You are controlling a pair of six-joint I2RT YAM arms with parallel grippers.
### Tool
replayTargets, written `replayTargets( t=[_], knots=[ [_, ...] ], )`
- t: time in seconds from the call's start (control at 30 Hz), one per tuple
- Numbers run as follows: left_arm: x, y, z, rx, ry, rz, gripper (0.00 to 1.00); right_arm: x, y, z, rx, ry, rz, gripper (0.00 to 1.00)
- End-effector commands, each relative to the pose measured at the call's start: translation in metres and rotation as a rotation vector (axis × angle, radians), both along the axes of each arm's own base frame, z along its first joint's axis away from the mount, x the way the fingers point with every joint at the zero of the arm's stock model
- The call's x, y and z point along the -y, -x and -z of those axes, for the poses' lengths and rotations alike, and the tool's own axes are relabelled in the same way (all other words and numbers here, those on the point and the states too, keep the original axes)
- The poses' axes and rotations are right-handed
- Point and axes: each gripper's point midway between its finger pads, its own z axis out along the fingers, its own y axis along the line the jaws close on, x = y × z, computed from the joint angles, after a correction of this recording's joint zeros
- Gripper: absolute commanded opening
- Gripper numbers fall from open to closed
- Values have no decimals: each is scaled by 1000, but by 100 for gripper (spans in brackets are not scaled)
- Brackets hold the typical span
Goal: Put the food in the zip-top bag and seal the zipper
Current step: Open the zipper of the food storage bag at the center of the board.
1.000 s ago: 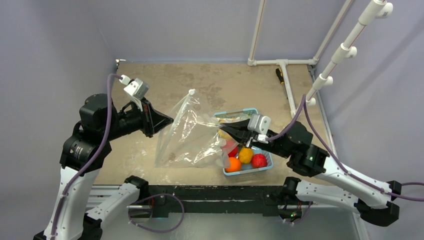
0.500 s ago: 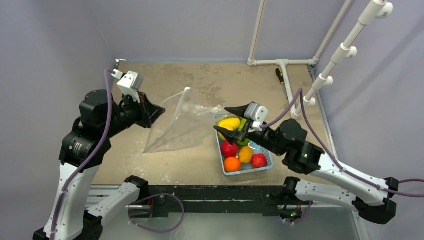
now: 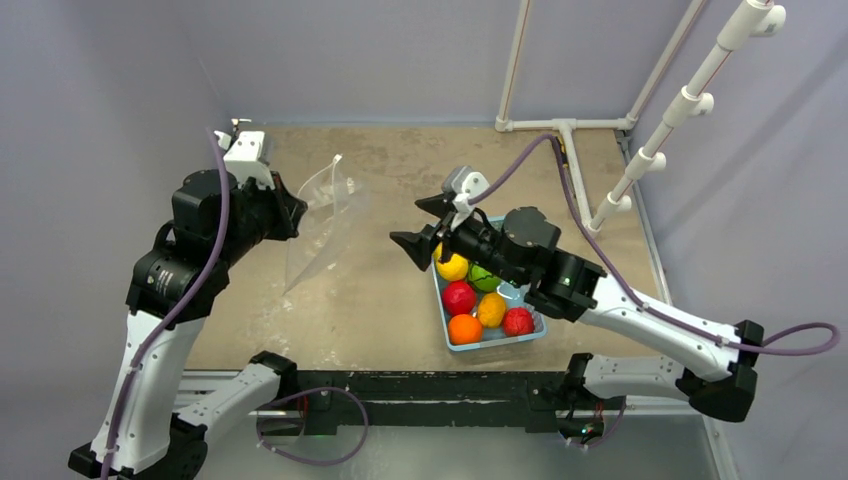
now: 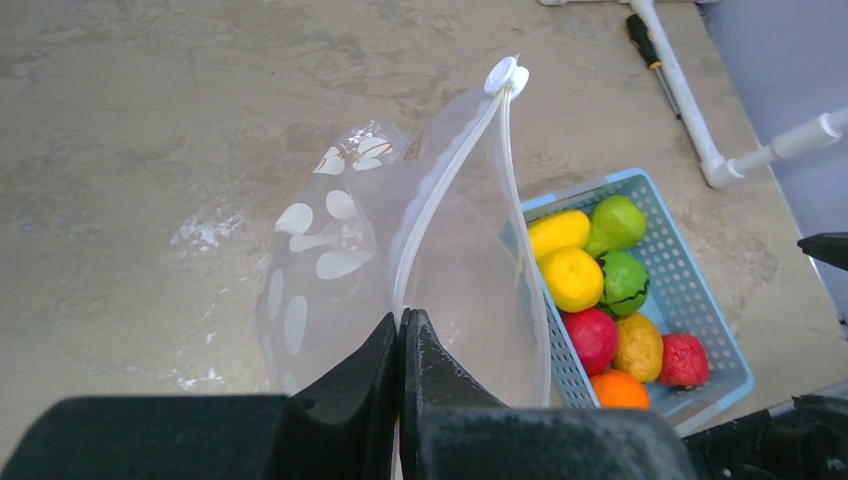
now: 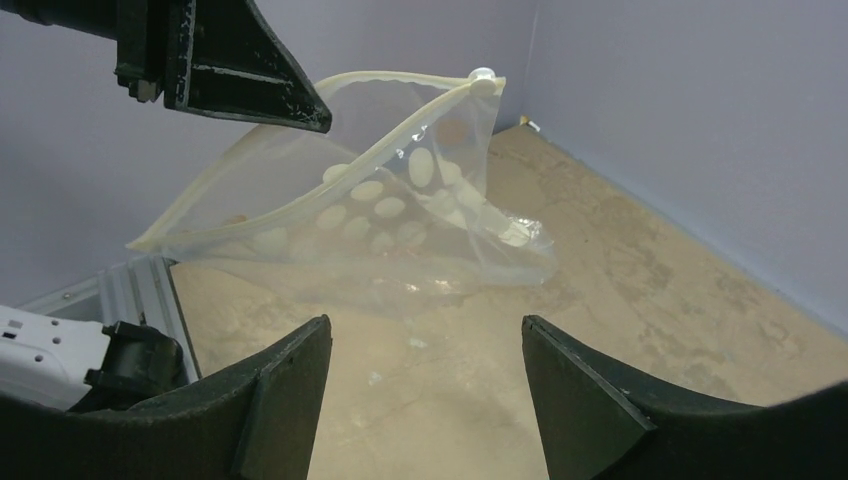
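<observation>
Tabletop is tan, mottled w/ pale stains & scuffs. Plain lavender-grey walls on left, back & right, meeting table edges. White pipe frame stands at back-right corner, one bar lying along table. Small dark-handled tool lies just beside it. Black rail runs along near edge. Light is soft, even.

The right fingers have let go of the zip-top bag and now stand spread wide, drawn up and to the left of the basket. The bag, earlier stretched between both arms across the basket, has swung away to the left and hangs from the left fingers alone, which have pulled back toward the far left of the surface. The food is now uncovered.
</observation>
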Motion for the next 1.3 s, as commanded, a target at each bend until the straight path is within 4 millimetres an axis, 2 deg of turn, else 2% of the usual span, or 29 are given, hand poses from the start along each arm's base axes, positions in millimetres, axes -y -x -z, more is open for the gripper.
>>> replayTargets(
  t=[0.0, 0.13, 0.33, 0.67, 0.83, 0.97, 1.27],
  knots=[
    [-20, -11, -10, 29, -14, -139, 0, -13, -5, -29, -88, -103, 13, 72],
    [-29, -17, -3, 13, -27, -204, 0, -31, -20, -32, -138, -123, 52, 72],
    [-41, -23, 5, -4, -45, -292, 0, -57, -41, -20, -262, -137, 125, 72],
    [-50, -29, 20, -35, -59, -367, 0, -107, -61, -7, -351, -94, 124, 69],
    [-51, -32, 26, -45, -71, -378, 0, -125, -68, -5, -357, -82, 125, 69],
    [-51, -35, 31, -52, -78, -387, 0, -141, -71, 7, -371, -54, 124, 67],
    [-55, -39, 44, -69, -112, -412, 0, -161, -83, 34, -389, 2, 156, 60]
  ],
)
